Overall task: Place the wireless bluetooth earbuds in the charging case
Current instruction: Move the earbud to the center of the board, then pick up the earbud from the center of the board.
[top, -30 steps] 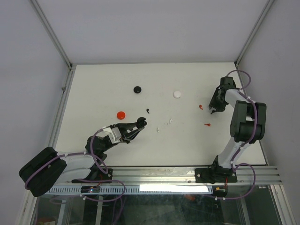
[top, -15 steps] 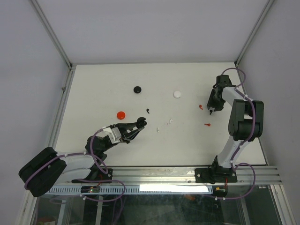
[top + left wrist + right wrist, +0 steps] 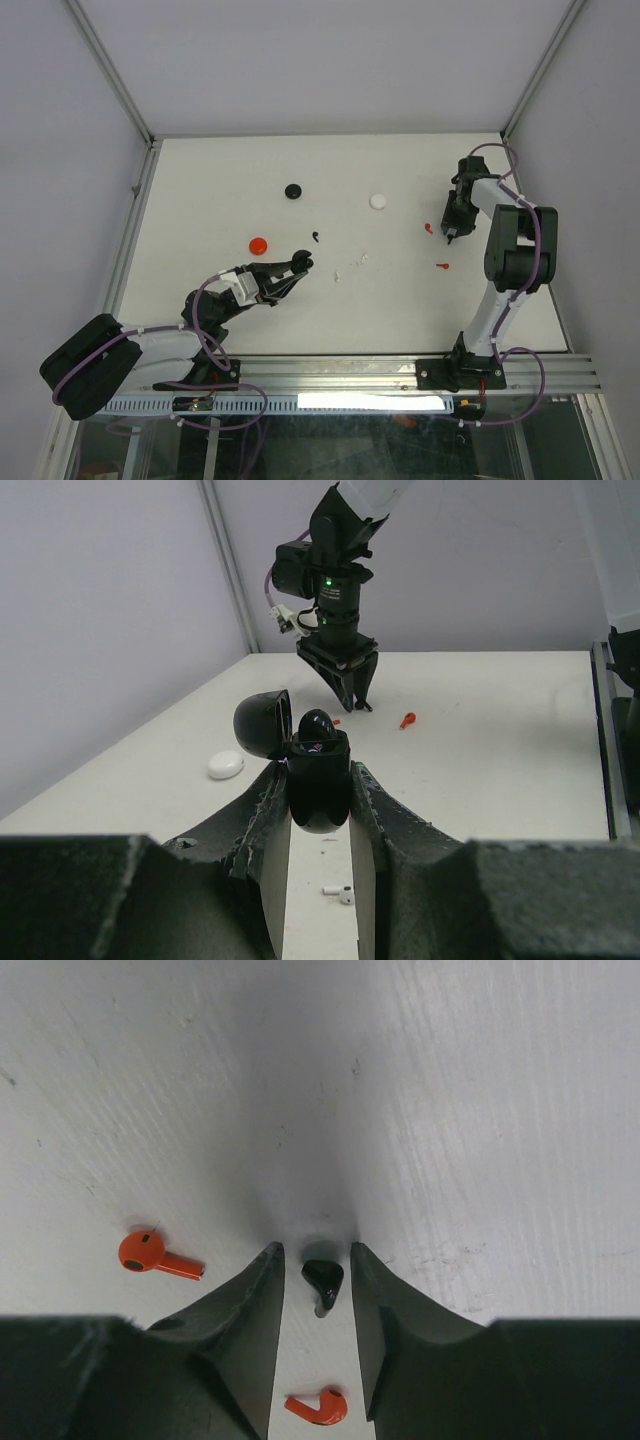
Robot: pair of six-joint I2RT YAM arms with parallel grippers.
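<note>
left fingers [image 3: 262, 825] clenched on open black case [image 3: 320, 780]; right fingers [image 3: 245, 1315] parted astride black earbud [image 3: 322, 1280], gaps both sides, well right of black case.

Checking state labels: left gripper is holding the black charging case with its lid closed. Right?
Not quite: the lid is open, swung back, not closed. The left gripper does hold the black charging case, as the left wrist view shows.

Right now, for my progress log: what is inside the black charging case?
One black earbud sits in the open charging case, which the left gripper holds. The rest of its inside is hidden behind the case's front wall.
</note>
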